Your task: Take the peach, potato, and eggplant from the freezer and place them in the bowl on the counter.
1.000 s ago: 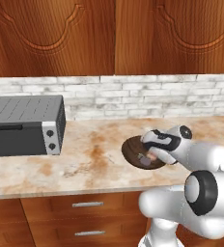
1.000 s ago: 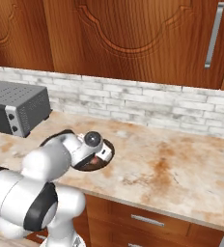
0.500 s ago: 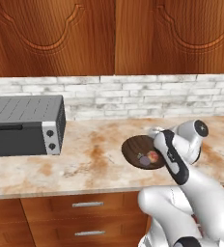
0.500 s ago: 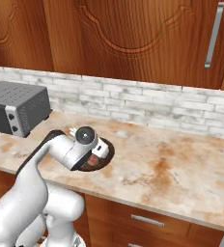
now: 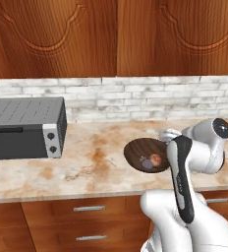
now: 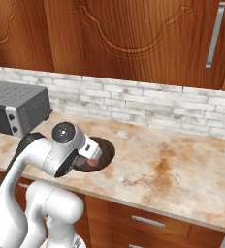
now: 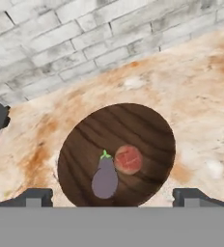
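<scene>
Sitting in the bowl now are two of the three items: the peach and the eggplant, touching side by side, eggplant to the left of the peach in the hand view. From the left base view the peach and eggplant lie at the bowl's near right side. No potato shows in the bowl.

Change over the last second: the arm, which was bent low over the bowl and covering it, has lifted and pulled back toward the base, so the bowl's contents are now uncovered. The gripper has its fingers spread wide apart with nothing between them, hanging above the near edge of the bowl; its jaws went from partly spread to fully spread in that time. My read is that a drop has just finished, likely the latest item released into the bowl.

The bowl sits on the counter, right of the toaster oven, in front of the brick backsplash. In the right base view the arm partly hides the bowl.

Judgement: two thirds done; potato is left, so a trip back to the freezer looks next.
</scene>
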### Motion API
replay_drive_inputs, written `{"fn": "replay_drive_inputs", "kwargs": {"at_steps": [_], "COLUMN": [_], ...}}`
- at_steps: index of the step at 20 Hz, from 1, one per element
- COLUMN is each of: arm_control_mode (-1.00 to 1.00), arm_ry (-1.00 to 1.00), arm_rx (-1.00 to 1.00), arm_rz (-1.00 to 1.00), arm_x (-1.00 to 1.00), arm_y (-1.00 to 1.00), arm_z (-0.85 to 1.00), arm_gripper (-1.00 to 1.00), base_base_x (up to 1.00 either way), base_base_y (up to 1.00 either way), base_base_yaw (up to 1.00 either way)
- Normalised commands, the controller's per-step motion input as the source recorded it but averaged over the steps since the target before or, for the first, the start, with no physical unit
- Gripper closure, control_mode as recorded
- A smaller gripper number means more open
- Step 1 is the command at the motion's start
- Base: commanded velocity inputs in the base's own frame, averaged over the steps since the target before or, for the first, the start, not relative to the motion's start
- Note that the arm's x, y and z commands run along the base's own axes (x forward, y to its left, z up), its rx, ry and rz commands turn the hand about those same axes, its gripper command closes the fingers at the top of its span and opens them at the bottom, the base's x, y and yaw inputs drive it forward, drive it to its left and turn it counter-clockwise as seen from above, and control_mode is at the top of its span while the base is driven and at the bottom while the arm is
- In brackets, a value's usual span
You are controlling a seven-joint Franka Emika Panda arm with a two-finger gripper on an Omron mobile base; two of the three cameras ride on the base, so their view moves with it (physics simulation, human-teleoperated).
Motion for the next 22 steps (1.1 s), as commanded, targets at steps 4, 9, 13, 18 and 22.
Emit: {"fn": "replay_drive_inputs", "kwargs": {"at_steps": [4, 9, 13, 18, 22], "arm_control_mode": [-1.00, -1.00, -1.00, -1.00, -1.00], "arm_ry": [0.02, 0.02, -0.02, -0.02, -0.09], "arm_rx": [-0.13, -0.13, -0.11, -0.07, -0.06], "arm_rz": [0.00, 0.00, 0.00, 0.01, 0.01], "arm_x": [-0.68, -0.48, -0.62, -0.48, -0.63], "arm_y": [0.00, 0.17, 0.14, 0.05, 0.09], "arm_z": [0.79, 0.41, 0.39, 0.48, 0.48], "arm_gripper": [-1.00, -1.00, -1.00, -1.00, -1.00], "base_base_x": [0.00, 0.00, 0.00, 0.00, 0.00], "base_base_y": [0.00, 0.00, 0.00, 0.00, 0.00], "base_base_yaw": [0.00, 0.00, 0.00, 0.00, 0.00]}}
